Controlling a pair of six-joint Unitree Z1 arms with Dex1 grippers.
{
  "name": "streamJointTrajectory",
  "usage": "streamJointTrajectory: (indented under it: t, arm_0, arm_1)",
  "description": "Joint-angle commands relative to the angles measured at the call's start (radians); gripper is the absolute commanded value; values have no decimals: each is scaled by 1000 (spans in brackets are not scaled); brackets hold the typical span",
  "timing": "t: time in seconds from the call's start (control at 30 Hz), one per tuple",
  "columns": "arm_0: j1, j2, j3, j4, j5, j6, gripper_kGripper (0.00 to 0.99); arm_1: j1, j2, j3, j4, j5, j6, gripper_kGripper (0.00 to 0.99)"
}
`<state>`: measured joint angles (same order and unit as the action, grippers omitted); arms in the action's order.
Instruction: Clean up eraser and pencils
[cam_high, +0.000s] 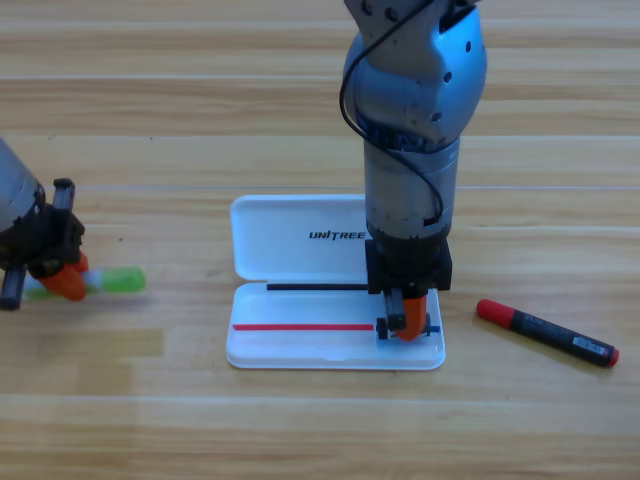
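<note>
High view, only cam. Right arm, grey, comes down from the top edge over the middle of the wooden table (300, 80); its black right gripper (403, 325) with orange jaws points straight down into the lower tray of the open white plastic pencil case (290, 250), at the tray's right end. Small dark block shows between the orange jaw tips there, touching them; looks like the dark grey-black rectangular eraser (385, 327), mostly hidden by the jaws, so jaws read as narrow and closed on it, just at the tray floor. Can't tell if the block rests on the tray or hangs a hair above. Case lies flat, lid hinged open toward the top, lid partly covered by the right arm. Black-bodied marker-like pencil with red cap (546, 333) lies on the table right of the case, near but apart from it, tilted with the red cap end toward the case and the black end down-right; nothing touches it. Left arm sits at the left picture edge, partly cut off; left gripper (62, 280) low over the table, orange jaws pinched on the whitish middle of the short light green pencil (110, 280), whose green body sticks out to the right, about level. Green pencil well left of the case, apart from it.
</note>
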<state>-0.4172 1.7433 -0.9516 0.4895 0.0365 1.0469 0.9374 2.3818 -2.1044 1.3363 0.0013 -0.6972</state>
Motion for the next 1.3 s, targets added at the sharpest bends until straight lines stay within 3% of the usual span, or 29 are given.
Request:
streamJointTrajectory:
  t: [0.03, 0.23, 0.27, 0.33, 0.37, 0.43, 0.5, 0.7, 0.9, 1.13, 1.3]
  arm_0:
    - [23, -2, 8, 15, 5, -2, 0]
    - [23, -8, 8, 20, 5, -2, 0]
    - [23, -8, 8, 21, 5, -2, 0]
    - [23, -8, 8, 21, 5, -2, 0]
    - [21, -7, 8, 21, 5, -2, 0]
    - [23, -7, 8, 21, 5, -2, 0]
    - [23, -5, 8, 21, 5, -2, 0]
    - [23, -7, 5, 23, 5, -4, 0]
    - [0, -34, -79, 112, 3, -39, 0]
    - [-146, -39, -302, 300, 3, -137, 0]
    - [-258, -5, -415, 380, 16, -206, 0]
  arm_1:
    - [-11, 60, 7, 9, 0, -1, 0]
    - [-11, 50, 15, 9, 0, 2, 0]
    - [-12, 50, 17, 9, 0, 2, 95]
    - [-15, 50, 21, 9, -3, 7, 453]
    - [-15, 46, 27, 9, -3, 7, 574]
    - [-17, 36, 37, 9, 0, 8, 762]
    - [-20, 3, 49, 9, 3, 7, 842]
    - [-42, -228, 191, 11, 26, 7, 890]
    - [-127, -420, 376, -3, 23, 39, 890]
    - [-275, -414, 569, -204, 5, 53, 890]
    - [-321, -362, 653, -312, 25, 33, 888]
